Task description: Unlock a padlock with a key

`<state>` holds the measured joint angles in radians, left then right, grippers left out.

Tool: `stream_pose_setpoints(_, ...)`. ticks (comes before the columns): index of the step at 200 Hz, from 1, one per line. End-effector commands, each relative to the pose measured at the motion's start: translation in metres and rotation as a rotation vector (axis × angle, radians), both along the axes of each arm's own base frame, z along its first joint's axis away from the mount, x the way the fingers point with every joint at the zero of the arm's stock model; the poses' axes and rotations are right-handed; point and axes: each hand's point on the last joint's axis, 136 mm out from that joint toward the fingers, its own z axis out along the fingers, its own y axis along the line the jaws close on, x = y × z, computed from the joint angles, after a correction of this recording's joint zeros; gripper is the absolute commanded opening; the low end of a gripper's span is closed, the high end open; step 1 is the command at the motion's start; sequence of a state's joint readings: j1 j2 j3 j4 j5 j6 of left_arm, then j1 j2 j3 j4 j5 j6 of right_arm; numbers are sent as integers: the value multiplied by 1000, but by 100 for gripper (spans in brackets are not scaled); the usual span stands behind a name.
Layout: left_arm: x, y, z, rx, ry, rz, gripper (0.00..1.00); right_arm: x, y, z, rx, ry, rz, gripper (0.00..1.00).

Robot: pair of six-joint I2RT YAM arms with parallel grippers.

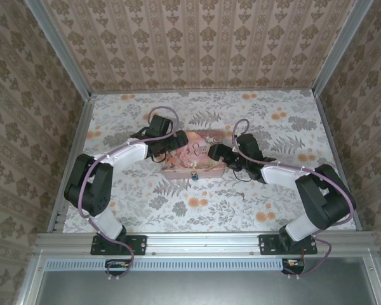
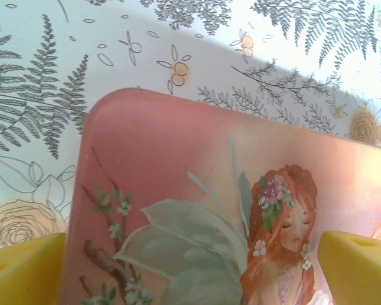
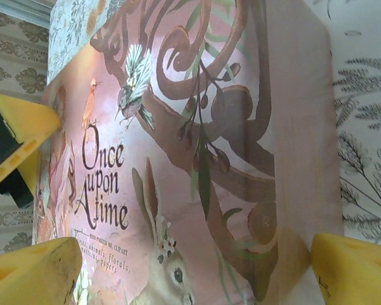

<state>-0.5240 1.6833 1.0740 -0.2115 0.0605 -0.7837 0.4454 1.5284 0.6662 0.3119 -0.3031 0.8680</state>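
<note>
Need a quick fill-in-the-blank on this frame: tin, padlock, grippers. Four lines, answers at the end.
1. The lettering on the pink tin reads "Once upon a ____".
2. From above, the tiny dark thing at the tin's near edge is the ____.
3. The left gripper has fingers coloured ____.
4. The right gripper is over the tin with its jaws ____.

Missing words: time; padlock; yellow; open.

Beige damask-patterned walls [image 1: 203, 44] enclosed a table [image 1: 241, 210] printed with grey ferns and orange flowers, edged by aluminium rails [image 1: 203, 244].
</note>
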Motion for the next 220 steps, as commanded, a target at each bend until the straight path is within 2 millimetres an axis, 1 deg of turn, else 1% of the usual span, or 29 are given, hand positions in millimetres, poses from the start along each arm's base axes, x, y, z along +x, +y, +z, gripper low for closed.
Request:
stream_pose_setpoints(1, -11, -29, 2, -81, 8, -110, 100, -3, 13, 15, 58, -31, 26, 94)
stream_pose_setpoints(19, -12, -27, 2, -73, 4, -107, 100, -3, 11, 13, 47, -28, 21, 94)
stream_pose_setpoints(45, -8, -14, 5, -71, -2, -77, 100, 1, -1, 20, 17, -41, -18, 94)
stream_pose_setpoints(69, -6, 7, 13, -73, -22, -36, 100, 4, -18, 33, 0, -57, -61, 95)
stream_pose_setpoints(79, -8, 17, 19, -67, -32, -22, 100, 2, -23, 32, -17, -46, -66, 95)
stream_pose_setpoints(82, -11, 19, 20, -66, -33, -22, 100, 1, -24, 42, -11, -67, -66, 95)
stream_pose_setpoints(84, -7, 27, 21, -67, -37, 1, 100, 0, -24, 43, -14, -66, -65, 95)
stream_pose_setpoints(86, -7, 31, 22, -67, -39, 9, 100, 0, -25, 44, -18, -67, -66, 95)
stream_pose_setpoints(99, -13, 43, 30, -73, -51, 24, 100, -6, -28, 44, -41, -53, -58, 94)
stream_pose_setpoints(114, -26, 48, 38, -81, -63, 16, 100, -13, -29, 39, -50, -26, -50, 92)
stream_pose_setpoints(135, -48, 45, 41, -107, -53, -17, 100, -20, -27, 31, -50, 1, -36, 89)
stream_pose_setpoints(149, -62, 40, 37, -108, -40, -46, 100, -22, -25, 26, -45, 13, -30, 86)
stream_pose_setpoints(156, -66, 40, 35, -112, -33, -50, 100, -22, -24, 24, -45, 18, -29, 86)
stream_pose_setpoints(160, -73, 31, 34, -113, -29, -80, 100, -22, -24, 23, -44, 20, -28, 85)
stream_pose_setpoints(174, -84, 21, 27, -111, -12, -114, 100, -21, -22, 20, -41, 27, -25, 84)
stream_pose_setpoints(192, -92, 11, 21, -106, -3, -142, 100, -18, -17, 18, -26, 33, -21, 81)
stream_pose_setpoints(201, -94, 9, 18, -103, 0, -146, 100, -17, -15, 22, -14, 25, -16, 80)
stream_pose_setpoints(203, -94, 8, 17, -102, 1, -148, 100, -17, -14, 15, -22, 43, -15, 80)
stream_pose_setpoints(205, -94, 7, 16, -101, 2, -149, 100, -17, -14, 13, -23, 48, -15, 80)
stream_pose_setpoints(220, -93, 5, 13, -103, 3, -149, 100, -14, -11, 12, -20, 51, -11, 75)
